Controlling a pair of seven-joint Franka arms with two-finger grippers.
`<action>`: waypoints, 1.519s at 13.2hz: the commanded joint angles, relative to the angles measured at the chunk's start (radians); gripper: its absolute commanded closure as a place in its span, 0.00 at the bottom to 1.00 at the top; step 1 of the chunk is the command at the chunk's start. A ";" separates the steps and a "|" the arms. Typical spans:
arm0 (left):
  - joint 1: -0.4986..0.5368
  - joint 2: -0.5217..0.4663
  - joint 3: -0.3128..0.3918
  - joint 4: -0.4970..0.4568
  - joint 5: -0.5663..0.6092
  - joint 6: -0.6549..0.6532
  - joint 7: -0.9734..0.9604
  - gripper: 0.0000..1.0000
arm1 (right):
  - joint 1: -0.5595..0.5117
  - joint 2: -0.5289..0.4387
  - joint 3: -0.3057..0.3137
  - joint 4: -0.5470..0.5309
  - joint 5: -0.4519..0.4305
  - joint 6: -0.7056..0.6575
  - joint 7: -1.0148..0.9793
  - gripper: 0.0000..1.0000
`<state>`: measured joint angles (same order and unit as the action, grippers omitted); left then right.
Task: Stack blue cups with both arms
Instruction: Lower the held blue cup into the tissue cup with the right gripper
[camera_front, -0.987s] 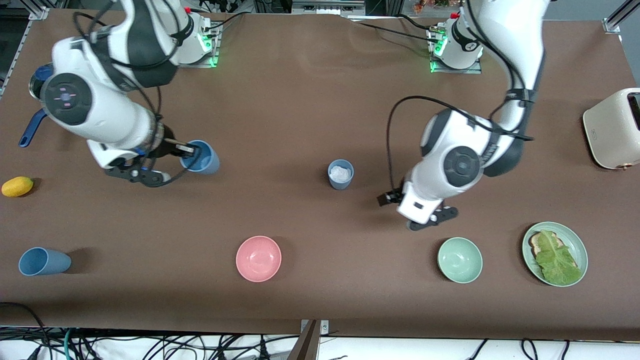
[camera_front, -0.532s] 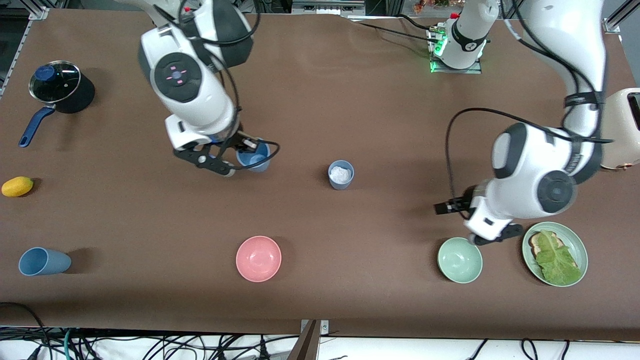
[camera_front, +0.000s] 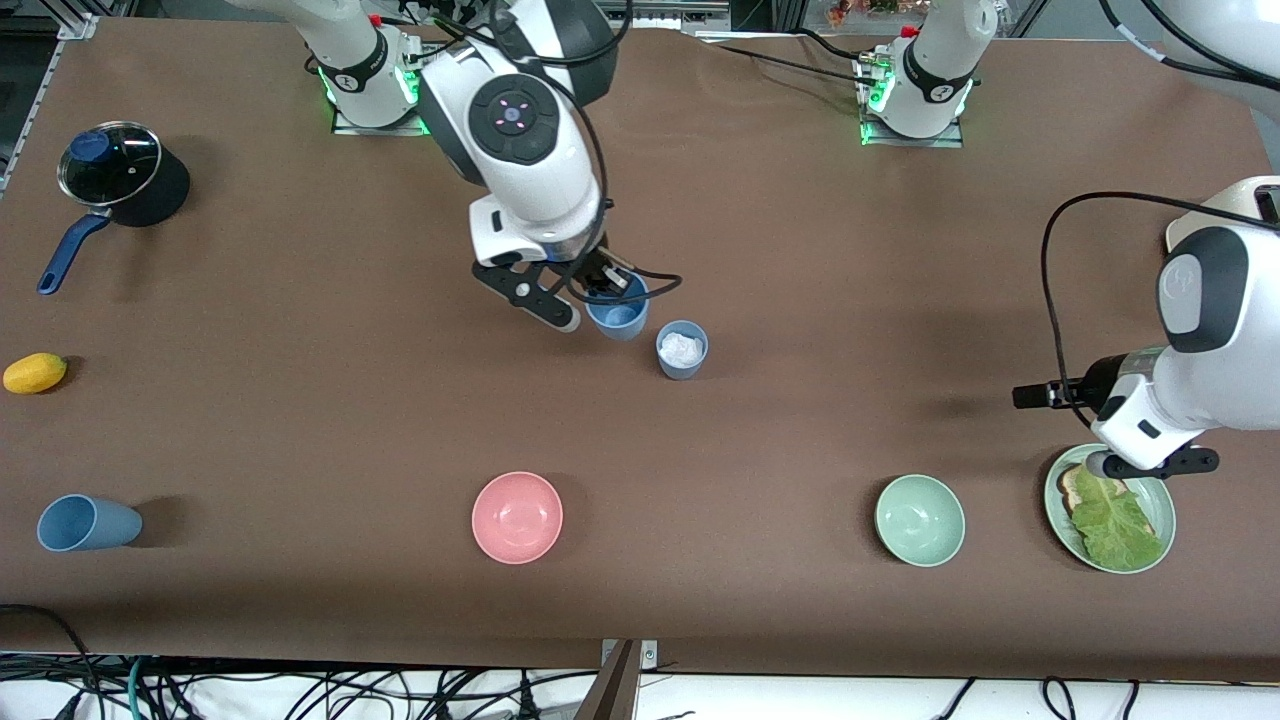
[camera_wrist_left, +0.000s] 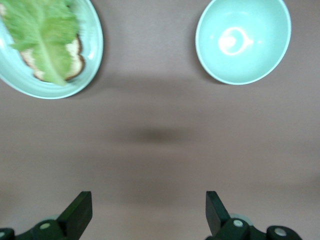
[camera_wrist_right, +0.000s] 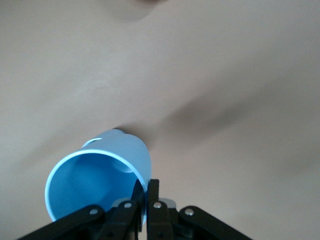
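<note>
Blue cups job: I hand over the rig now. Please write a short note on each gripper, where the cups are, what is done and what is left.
Right gripper: shut on the rim of a blue cup, carried in the air close beside the middle cup.
Left gripper: open, holding nothing, over the table by the plate with lettuce, near the pale green bowl.
Middle cup: upright at the table's middle, with something white inside.
Third blue cup: on its side at the right arm's end, near the front camera.
Done: one cup picked up.
Left: no cups stacked yet.
</note>
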<state>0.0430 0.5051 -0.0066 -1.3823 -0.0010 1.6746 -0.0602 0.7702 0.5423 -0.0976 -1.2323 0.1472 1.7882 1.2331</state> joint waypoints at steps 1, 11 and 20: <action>0.038 -0.069 -0.009 -0.003 0.027 -0.030 0.007 0.00 | 0.024 0.111 -0.005 0.131 0.012 0.025 0.077 1.00; 0.002 -0.464 -0.007 -0.354 0.033 0.146 0.005 0.00 | 0.084 0.189 -0.007 0.139 -0.046 0.132 0.183 1.00; -0.017 -0.453 -0.010 -0.328 -0.008 0.086 0.014 0.00 | 0.090 0.223 -0.005 0.108 -0.044 0.142 0.186 1.00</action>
<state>0.0217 0.0409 -0.0183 -1.7169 0.0018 1.7650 -0.0581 0.8512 0.7461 -0.1007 -1.1315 0.1130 1.9355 1.3977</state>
